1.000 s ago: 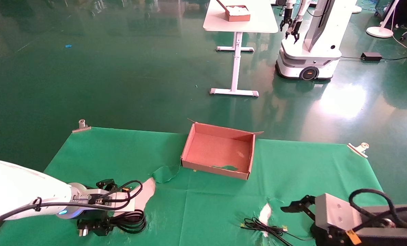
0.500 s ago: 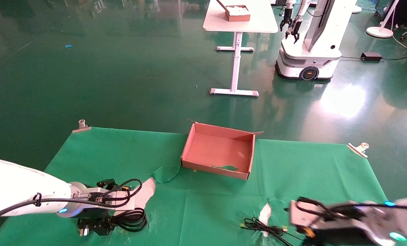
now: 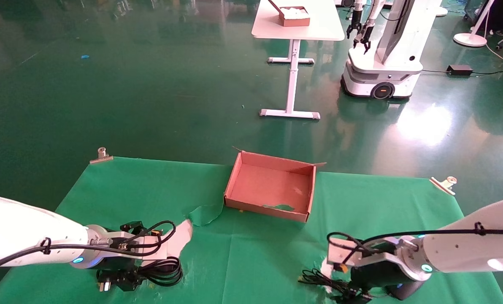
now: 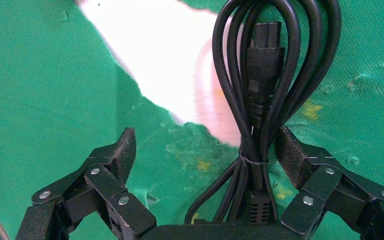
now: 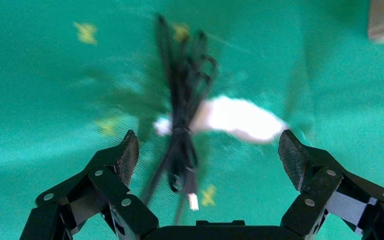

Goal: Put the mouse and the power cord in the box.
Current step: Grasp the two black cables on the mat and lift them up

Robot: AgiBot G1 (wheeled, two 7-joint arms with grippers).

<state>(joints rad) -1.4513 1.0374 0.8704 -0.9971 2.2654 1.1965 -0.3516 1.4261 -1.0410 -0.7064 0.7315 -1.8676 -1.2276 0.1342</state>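
Mouse's thin wire (image 5: 180,120) sits bundled bottom right; right gripper (image 5: 207,165) has swung in over it since a sec ago, jaws spread wide, holding nothing, so pickup looks next. Power cord (image 4: 260,100) lies bottom left between the wide-open left gripper (image 4: 205,160), not pinched. Box (image 3: 234,179) at centre is empty.

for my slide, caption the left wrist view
Left hand, open, straddling the bundled power cord on torn green cloth.

my view rn: torn green cloth (image 3: 150,190) | two metal clips (image 3: 101,155) on its far corners | white table (image 3: 298,25) | another robot (image 3: 386,55)
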